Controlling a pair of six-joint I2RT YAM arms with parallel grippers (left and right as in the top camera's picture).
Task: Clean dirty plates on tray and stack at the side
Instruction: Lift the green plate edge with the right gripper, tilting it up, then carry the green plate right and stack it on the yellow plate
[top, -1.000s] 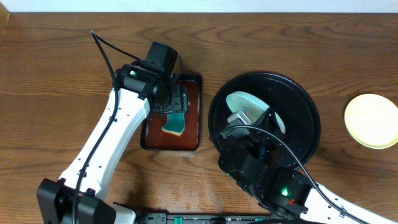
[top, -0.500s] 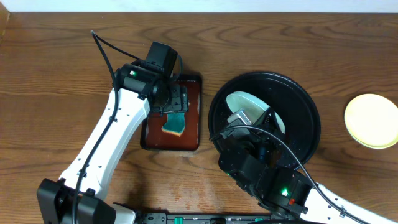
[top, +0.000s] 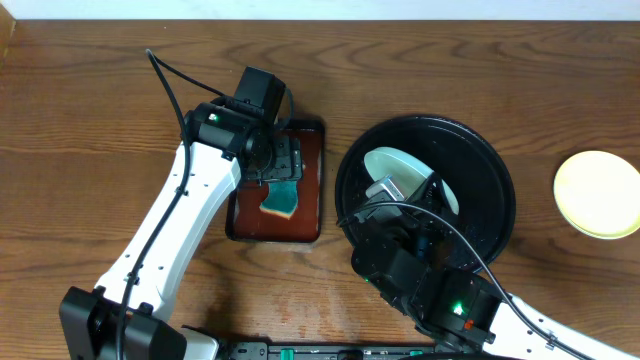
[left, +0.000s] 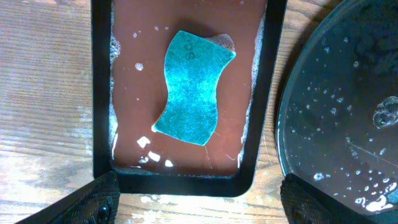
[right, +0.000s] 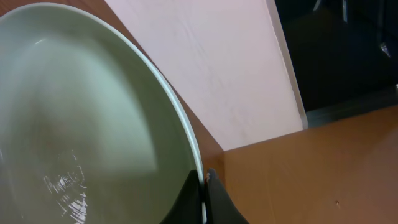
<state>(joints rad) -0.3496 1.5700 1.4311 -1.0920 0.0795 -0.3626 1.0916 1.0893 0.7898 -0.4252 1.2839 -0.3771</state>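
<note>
A pale mint-white plate is held tilted above the large round black tray. My right gripper is shut on this plate's rim; the plate fills the left of the right wrist view. A pale yellow plate lies on the table at the far right. My left gripper is open and empty above the near end of the reddish-brown rectangular tray, where a teal sponge lies in wet foam. The sponge also shows in the overhead view. A third plate is not in view.
The rectangular tray sits just left of the black tray. The black tray's wet rim shows at the right of the left wrist view. Both arms reach in from the table's front edge.
</note>
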